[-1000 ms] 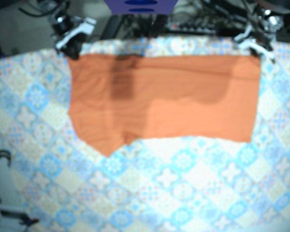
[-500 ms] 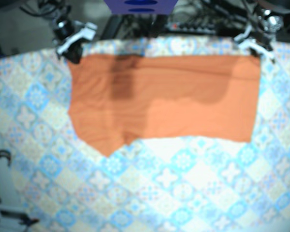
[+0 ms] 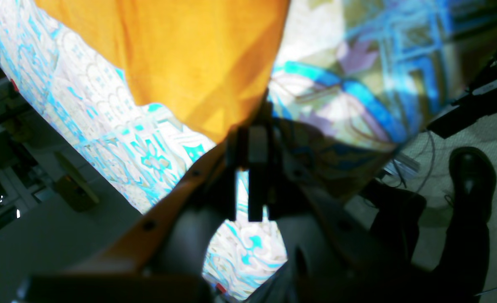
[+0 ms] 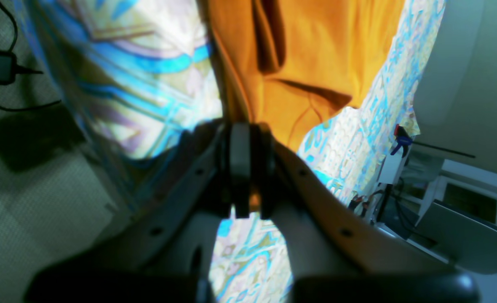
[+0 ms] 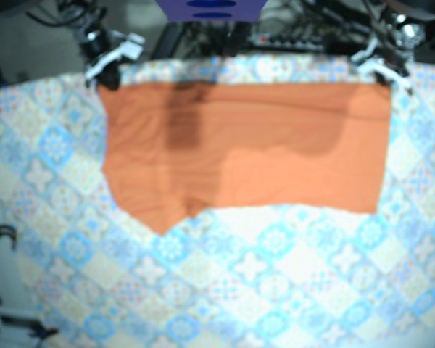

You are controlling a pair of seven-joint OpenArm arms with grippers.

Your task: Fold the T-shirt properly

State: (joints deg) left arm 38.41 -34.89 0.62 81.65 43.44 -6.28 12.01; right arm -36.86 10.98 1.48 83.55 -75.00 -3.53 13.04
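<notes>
An orange T-shirt [image 5: 246, 145] lies flat as a wide folded band across the far half of the table, with a point hanging down at its near left. My right gripper [image 5: 107, 72] sits at the shirt's far left corner. In the right wrist view this gripper [image 4: 245, 126] is shut, with orange T-shirt [image 4: 316, 50] cloth showing between its fingers. My left gripper [image 5: 383, 75] is at the far right corner. In the left wrist view it [image 3: 255, 126] is shut where the T-shirt [image 3: 181, 54] corner ends.
A blue-patterned tablecloth [image 5: 261, 283] covers the table. Cables and dark gear crowd the strip beyond the far edge, around a purple object [image 5: 210, 9]. A black shoe [image 3: 471, 176] stands on the floor. A blue clamp [image 4: 400, 141] grips the cloth's edge.
My right gripper has shifted slightly toward the far left, drawing the shirt's far left corner with it. The left gripper and the right corner have stayed put.
</notes>
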